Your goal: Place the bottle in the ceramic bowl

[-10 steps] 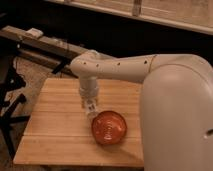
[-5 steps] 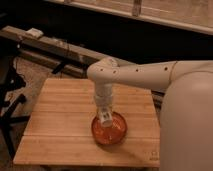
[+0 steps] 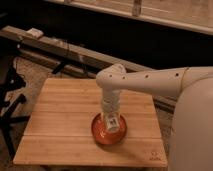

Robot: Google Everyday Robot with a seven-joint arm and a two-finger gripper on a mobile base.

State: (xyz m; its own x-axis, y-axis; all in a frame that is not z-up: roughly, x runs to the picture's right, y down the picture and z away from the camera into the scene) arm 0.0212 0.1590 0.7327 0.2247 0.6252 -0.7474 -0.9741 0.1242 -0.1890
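A: Far left: dark stand legs [image 3: 12,107] on the floor, beside the table [image 3: 60,130]. Pale wooden slats, near edge toward the camera.

B: Behind that?

A: A long beam [image 3: 65,50] runs from upper left down toward the right, a small pale object [image 3: 35,33] lying on its left end. Dark background above.

B: Centre?

A: Bowl [image 3: 109,134], orange-red and glossy, sits on the table right of its middle and toward the near edge. Gripper [image 3: 111,121] hangs straight down over it, well above the rim.

B: Bottle?

A: A small whitish thing with dark markings [image 3: 112,123] shows at the gripper tip, over the bowl's inside. I read it as the bottle. Cannot tell whether it touches the bowl's floor.

B: Jaws?

A: Cannot tell. The wrist hides the gap; I cannot say they grasp it or have let go.

B: Right side?

A: White arm [image 3: 150,82] reaches in from the right, elbow bent above the bowl. The robot's body [image 3: 192,130] fills the right edge.
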